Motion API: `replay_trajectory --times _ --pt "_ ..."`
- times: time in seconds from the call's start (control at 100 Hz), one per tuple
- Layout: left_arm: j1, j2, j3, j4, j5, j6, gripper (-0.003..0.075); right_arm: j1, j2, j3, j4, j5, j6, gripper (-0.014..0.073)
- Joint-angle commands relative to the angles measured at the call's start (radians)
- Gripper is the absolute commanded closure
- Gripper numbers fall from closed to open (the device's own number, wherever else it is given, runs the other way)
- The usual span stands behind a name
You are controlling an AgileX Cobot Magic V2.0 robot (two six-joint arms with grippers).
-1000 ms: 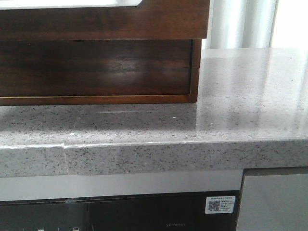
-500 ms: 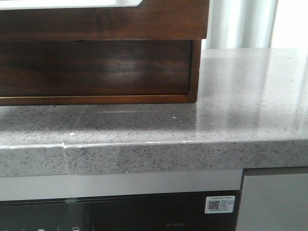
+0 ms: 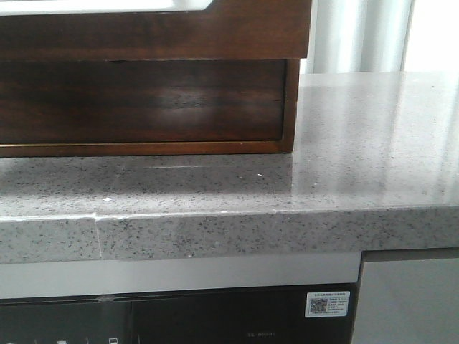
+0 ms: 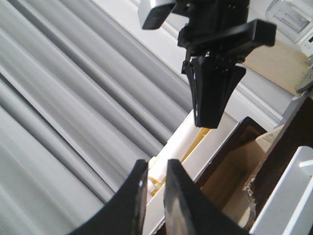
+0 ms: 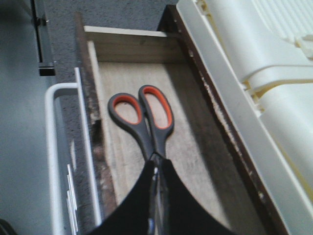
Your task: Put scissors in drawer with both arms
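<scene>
- Right gripper [image 5: 157,183] jaws clamped on the blades of the scissors [image 5: 143,117].
- Scissors held over the pale floor of the open drawer [image 5: 129,49], orange loops pointing away.
- Left gripper [image 4: 155,183] jaws nearly together, holding nothing.
- Grey speckled desk [image 3: 358,143] in front.

A grey speckled stone worktop [image 3: 358,143] runs across the room, its thick front edge showing a thin seam at about eight o'clock. Below it sits a dark glass-fronted appliance [image 3: 179,319] with a small white sticker [image 3: 328,304]. Behind, at one o'clock, pale curtains [image 3: 358,32] hang in bright daylight that glares off the stone.
</scene>
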Motion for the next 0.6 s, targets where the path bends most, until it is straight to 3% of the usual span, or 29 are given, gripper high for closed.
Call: replay_trajectory --times 0.0,0.25,0.36,0.59 --pt "-0.001 0.006 -0.029 -0.061 -0.041 -0.064 0.0678 -0.006 -0.076 -0.029 0.018 0.018 0.029 0.0704" --pt "-0.001 -0.002 -0.029 -0.073 -0.041 -0.107 0.0703 -0.006 -0.242 0.130 0.018 -0.064 0.112 0.0697" --pt "-0.001 -0.024 -0.029 -0.101 -0.035 -0.122 0.0717 -0.006 -0.341 0.245 0.018 -0.179 0.156 0.0697" --pt "-0.001 -0.084 -0.029 -0.117 0.091 -0.320 0.0717 -0.006 -0.566 0.561 0.018 -0.457 0.165 0.0697"
